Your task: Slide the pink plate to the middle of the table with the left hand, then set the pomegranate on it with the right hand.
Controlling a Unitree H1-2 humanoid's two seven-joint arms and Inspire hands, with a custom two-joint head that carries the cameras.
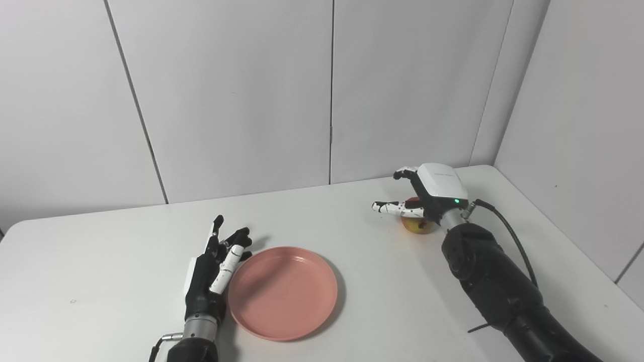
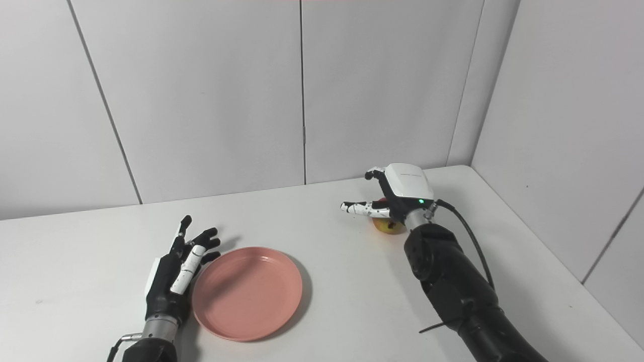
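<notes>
Both hands are seen over a plain white table (image 1: 352, 281). On the left, the left hand (image 1: 211, 274) is laid beside the pink plate (image 1: 283, 292), its fingers (image 1: 236, 239) spread and slightly curled, nothing being held; the side of the hand is set just against the plate's left rim, though actual contact cannot be confirmed. The plate is placed toward the near, middle part of the table, and its dish is bare.

On the right, the right hand (image 1: 427, 196) is lowered over the pomegranate (image 1: 416, 224), which is seen as a red and yellow fruit resting on the table well apart from the plate, toward the far right. The fruit is partly covered by the hand's thumb and dark palm side, with one finger and the thumb (image 1: 390, 207) stretched out to the left above it. Whether the fruit is truly grasped cannot be told, since the contact is hidden. A green light is lit on the wrist, and a black cable (image 1: 508, 231) is looped from it along the dark forearm.

The table is backed by pale grey wall panels (image 1: 231, 95) divided by thin dark seams, and a corner is formed by another panelled wall on the right.
</notes>
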